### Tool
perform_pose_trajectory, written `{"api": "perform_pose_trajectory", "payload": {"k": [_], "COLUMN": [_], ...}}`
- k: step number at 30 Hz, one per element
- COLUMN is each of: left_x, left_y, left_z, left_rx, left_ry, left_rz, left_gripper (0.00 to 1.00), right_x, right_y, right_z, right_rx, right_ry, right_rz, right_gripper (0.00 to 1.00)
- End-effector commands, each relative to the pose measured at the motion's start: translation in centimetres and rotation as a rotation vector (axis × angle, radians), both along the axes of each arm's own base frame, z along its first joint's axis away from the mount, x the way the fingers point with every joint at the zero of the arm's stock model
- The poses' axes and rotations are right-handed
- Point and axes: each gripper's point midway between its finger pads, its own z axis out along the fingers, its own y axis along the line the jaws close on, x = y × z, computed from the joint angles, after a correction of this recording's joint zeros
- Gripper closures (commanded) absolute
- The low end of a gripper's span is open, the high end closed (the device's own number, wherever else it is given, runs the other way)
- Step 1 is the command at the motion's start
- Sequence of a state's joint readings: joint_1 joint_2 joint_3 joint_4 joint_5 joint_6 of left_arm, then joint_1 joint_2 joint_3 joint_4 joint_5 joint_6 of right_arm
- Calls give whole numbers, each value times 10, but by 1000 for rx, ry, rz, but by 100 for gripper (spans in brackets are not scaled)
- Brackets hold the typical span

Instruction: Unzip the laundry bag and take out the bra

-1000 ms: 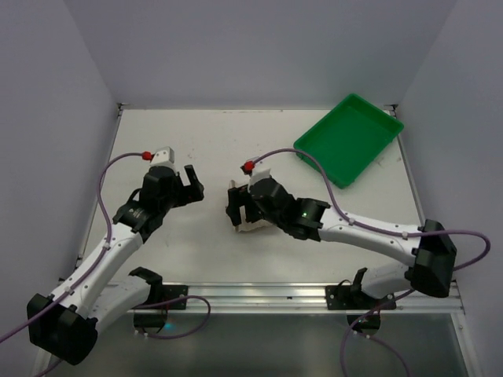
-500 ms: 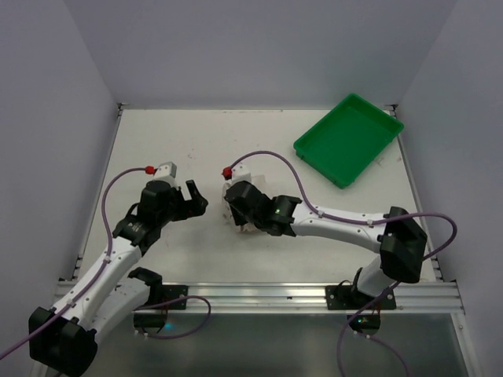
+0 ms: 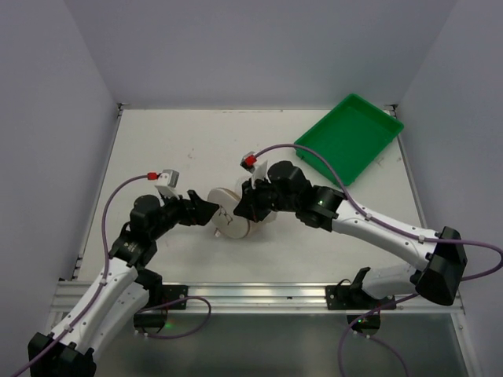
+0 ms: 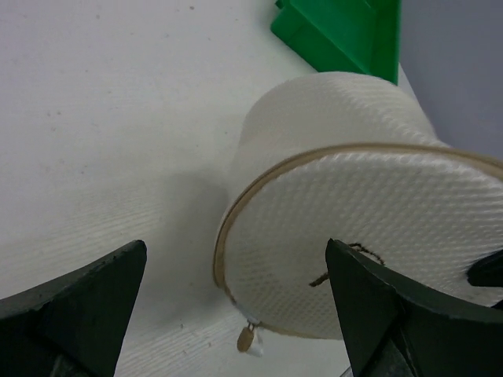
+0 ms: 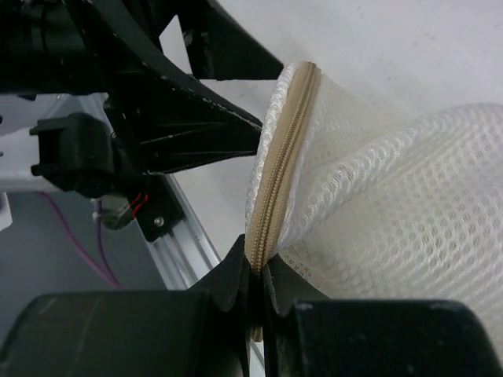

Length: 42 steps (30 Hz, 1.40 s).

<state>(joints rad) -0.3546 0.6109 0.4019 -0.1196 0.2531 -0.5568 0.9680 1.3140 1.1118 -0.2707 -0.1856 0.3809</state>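
The right arm reaches in from the lower right, its right claw (image 3: 248,209) clamped together on the zip rim of the laundry bag (image 3: 228,221). The bag stands tipped on edge mid-frame on the counter (image 3: 173,149). The left claw (image 3: 209,213) faces it, just beside, jaws wide apart. The left wrist view and the top view show the zip pull (image 4: 246,339), dangling at the bag's lower edge. Open counter lies above, with a green tray (image 3: 350,140) at upper right.

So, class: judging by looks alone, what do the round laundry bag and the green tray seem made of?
The laundry bag: whitish synthetic-looking mesh, matte, open honeycomb weave visible; tan fabric zip round its rim. The green tray: probably moulded plastic, smooth, uniform colour, crisp rim.
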Motion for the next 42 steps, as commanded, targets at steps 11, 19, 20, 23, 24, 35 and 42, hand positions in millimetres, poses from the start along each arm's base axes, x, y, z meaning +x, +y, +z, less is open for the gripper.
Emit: {"api": "perform_pose_trajectory", "payload": {"k": [11, 19, 20, 23, 24, 35, 42], "left_x": [-37, -56, -58, -58, -58, -32, -8], "left_y": [-39, -56, -57, -59, -60, -46, -45], "left_z": [25, 29, 30, 29, 32, 19, 19], "left_rx": [-216, -284, -286, -293, -299, -266, -448], "left_ry": [-137, -141, -142, -133, -144, 4, 175], "left_rz": [-285, -449, -461, -475, -481, -274, -81], "left_gripper": [0, 0, 0, 6, 13, 100, 100], "right_x": [-25, -31, -32, -32, -31, 59, 66], "right_y": [-16, -26, -27, -28, -28, -85, -115], "right_z": [36, 44, 45, 46, 45, 6, 12], "right_rx": [179, 212, 215, 220, 219, 87, 152], "right_ry": [-64, -82, -83, -90, -91, -82, -91], "right_rz": [241, 323, 330, 347, 348, -206, -488], "right_gripper": [100, 100, 100, 100, 100, 61, 43]}}
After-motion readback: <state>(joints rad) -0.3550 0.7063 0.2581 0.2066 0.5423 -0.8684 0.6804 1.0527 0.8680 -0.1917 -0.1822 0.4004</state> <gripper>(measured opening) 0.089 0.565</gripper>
